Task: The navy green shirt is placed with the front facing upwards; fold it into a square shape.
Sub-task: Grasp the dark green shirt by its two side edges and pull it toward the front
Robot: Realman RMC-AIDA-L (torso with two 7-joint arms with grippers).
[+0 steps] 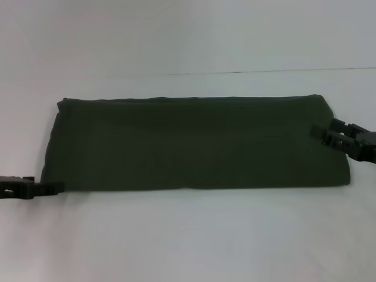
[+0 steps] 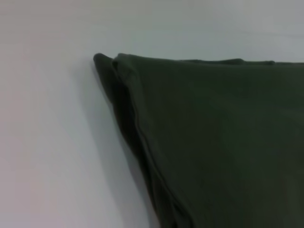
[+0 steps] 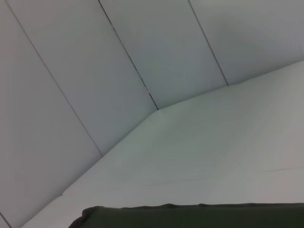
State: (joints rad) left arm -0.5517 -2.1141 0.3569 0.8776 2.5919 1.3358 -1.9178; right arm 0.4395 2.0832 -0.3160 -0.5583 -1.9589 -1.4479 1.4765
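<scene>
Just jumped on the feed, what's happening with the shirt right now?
The navy green shirt lies on the white table, already folded into a long horizontal band, not yet a square. The left gripper sits at the band's near left corner, and the right gripper is at its right end, open. No lettering shows.

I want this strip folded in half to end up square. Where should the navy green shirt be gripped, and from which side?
Probably at one short end of the navy green shirt, approached from outside along the table. It lies as a long flat band; layered edges show at its left end. The left pincer sits by the near left corner, the right pincer at the right end.
</scene>
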